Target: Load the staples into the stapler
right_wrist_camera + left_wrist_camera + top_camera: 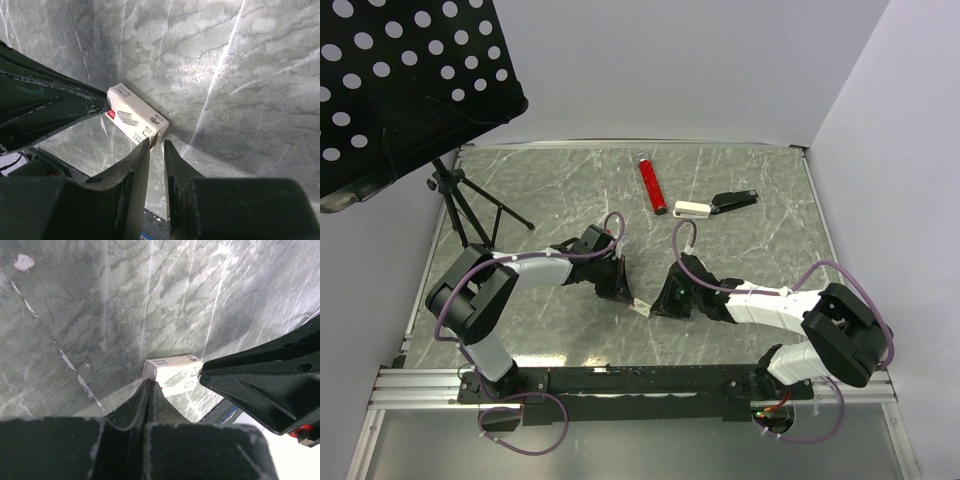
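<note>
- Stapler [735, 200]: lies at a slant on the far side of the counter [550, 190]. It is well apart from both my sets of fingers, beyond my right fingers and somewhat to their right.
- Beige box piece [692, 210]: lies against the stapler's left end. A red tube [652, 183] lies just left of it, pointing away from my bases.
- Small white box [642, 308]: lies flat on the counter on the near side, between my two sets of fingers. One face carries a drawing of staples and some small print.
- My left fingers [149, 390]: pressed together, nothing between them. In the left wrist view their tips sit at the near left corner of the white box, touching it as far as I can see.
- My right fingers [150, 152]: a narrow gap between them, with only counter showing in it. The box's near corner lies at the tip of one finger, outside the gap. I cannot tell whether it touches.
- Cross-check: in each wrist view the other arm's dark fingertip meets an end of the box. The right one meets it at the right in the left wrist view. The left one meets it at the left in the right wrist view.
- Contents: the box looks closed on every face I can see. I cannot tell whether staples are inside.
- Also noted: a black perforated music stand [400, 80] on a tripod [470, 205] at the far left corner.
</note>
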`<action>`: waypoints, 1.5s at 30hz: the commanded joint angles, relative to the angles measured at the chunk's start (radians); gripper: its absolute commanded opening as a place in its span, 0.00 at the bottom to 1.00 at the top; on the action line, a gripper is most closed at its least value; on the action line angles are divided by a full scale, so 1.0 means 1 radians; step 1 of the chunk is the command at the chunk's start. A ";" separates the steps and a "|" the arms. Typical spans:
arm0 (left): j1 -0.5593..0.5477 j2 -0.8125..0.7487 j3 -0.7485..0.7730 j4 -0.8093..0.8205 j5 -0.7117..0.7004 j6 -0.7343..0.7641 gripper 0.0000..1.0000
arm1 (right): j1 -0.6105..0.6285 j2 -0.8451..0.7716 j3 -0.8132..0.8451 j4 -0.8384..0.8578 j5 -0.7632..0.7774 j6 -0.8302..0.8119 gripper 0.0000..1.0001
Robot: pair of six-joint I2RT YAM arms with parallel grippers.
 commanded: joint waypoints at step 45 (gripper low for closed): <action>0.050 -0.176 -0.116 0.088 -0.066 -0.118 0.42 | -0.057 0.115 0.291 -0.132 -0.019 -0.362 0.27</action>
